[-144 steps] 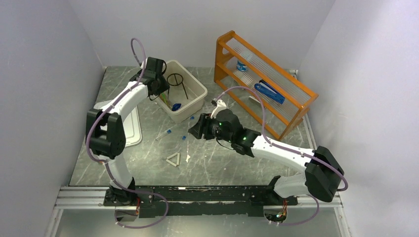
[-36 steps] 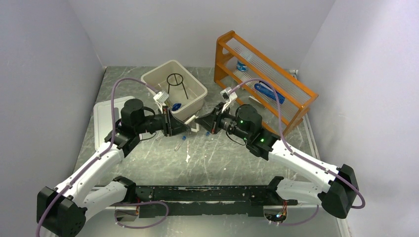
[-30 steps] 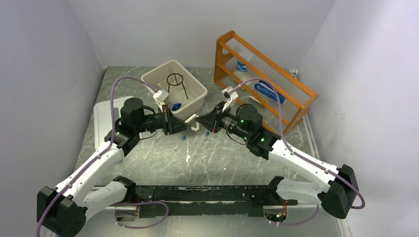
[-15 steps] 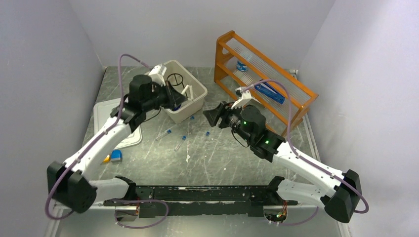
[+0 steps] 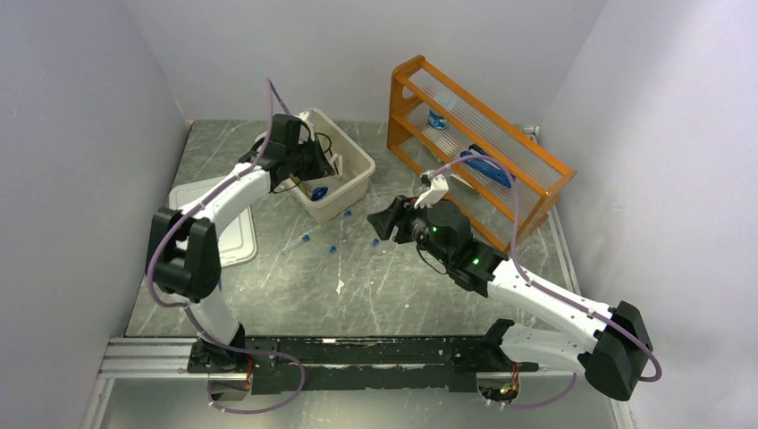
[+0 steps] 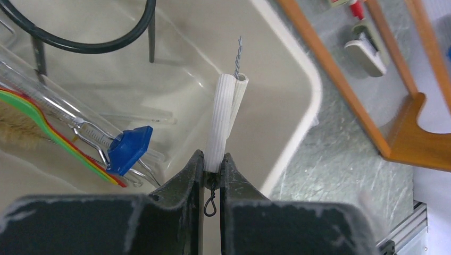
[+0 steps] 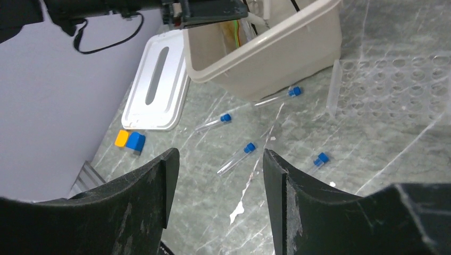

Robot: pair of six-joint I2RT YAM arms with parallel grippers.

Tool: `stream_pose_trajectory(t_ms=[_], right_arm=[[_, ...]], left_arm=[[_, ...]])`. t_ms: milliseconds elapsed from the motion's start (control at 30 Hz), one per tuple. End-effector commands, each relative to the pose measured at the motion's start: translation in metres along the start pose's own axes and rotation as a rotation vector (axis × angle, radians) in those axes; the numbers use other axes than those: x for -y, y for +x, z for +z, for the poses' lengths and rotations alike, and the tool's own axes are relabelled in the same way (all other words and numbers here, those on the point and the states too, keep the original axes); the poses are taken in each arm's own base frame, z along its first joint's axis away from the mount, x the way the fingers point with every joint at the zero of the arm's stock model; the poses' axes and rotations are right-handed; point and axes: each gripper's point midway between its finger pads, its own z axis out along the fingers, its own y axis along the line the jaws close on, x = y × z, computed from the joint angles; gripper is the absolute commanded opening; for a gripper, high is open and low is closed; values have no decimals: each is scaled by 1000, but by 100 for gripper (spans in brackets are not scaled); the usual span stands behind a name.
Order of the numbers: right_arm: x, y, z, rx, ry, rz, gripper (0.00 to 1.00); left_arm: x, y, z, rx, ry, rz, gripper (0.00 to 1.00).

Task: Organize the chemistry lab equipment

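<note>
My left gripper [image 6: 213,159] is shut on a white ribbed clay triangle [image 6: 224,114] with twisted wire ends, and holds it over the beige bin [image 6: 314,90]. Inside the bin lie the black wire ring stand [image 6: 80,40], thin green and red plastic strips, a brush [image 6: 13,133] and a blue-capped tube [image 6: 130,149]. My right gripper [image 7: 220,159] hangs open and empty above the table. Below it lie several blue-capped test tubes [image 7: 236,158]. The clear tube rack [image 7: 404,79] lies flat to its right. From above, my left gripper [image 5: 332,165] is at the bin and my right gripper [image 5: 380,219] is mid-table.
The orange wooden shelf rack [image 5: 483,152] stands at the back right. A white lid [image 7: 159,79] lies left of the bin [image 5: 357,170]. Small orange and blue blocks [image 7: 130,139] sit near the lid's front end. Grey walls close in both sides.
The two grippers were together at mid-table on the white triangle. The right one opened and drew back. The left arm carried the triangle back over the bin.
</note>
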Motion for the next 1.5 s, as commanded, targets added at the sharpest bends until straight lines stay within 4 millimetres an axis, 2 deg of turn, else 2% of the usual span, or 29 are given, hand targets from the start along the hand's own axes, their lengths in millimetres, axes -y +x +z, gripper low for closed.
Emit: stream_pose_trajectory(t_ms=[0,200,300,433,533,667,833,933,1033,1167,1233,1333,1400,1467], right_arm=[[2,6,-3,0,-14,39,62],[10,13,-2,-22,21,38,61],[11,14,-2,-31,39,47,61],[14,16,-1,-34,49,61,60],[20,17,1,-39,91,71,60],[37,29,5,-74,187,81,60],[52,47,9,-141,278,104,60],[62,59,12,-185,343,120,61],[75,77,14,-251,427,133,61],[88,103,20,-354,527,140,61],[92,112,24,-387,580,140,60],[94,124,32,-410,642,118,60],[93,129,38,-411,668,114,59],[93,134,43,-415,691,119,59]], left_arm=[[13,1,24,-11,68,-6,5],[6,10,56,-22,36,-28,5],[6,13,67,-29,20,-34,9],[-4,20,79,-52,-34,-37,17],[-12,18,78,-43,-80,-27,27],[-11,6,69,-25,-102,1,36],[-14,-5,55,-2,-153,29,41],[-14,-12,41,19,-178,43,43],[-6,-25,20,57,-173,63,48],[6,-39,-20,100,-168,106,56],[8,-47,-50,132,-187,138,62],[11,-43,-85,152,-188,168,72],[12,-34,-105,161,-171,175,79],[12,-21,-122,156,-152,179,81]])
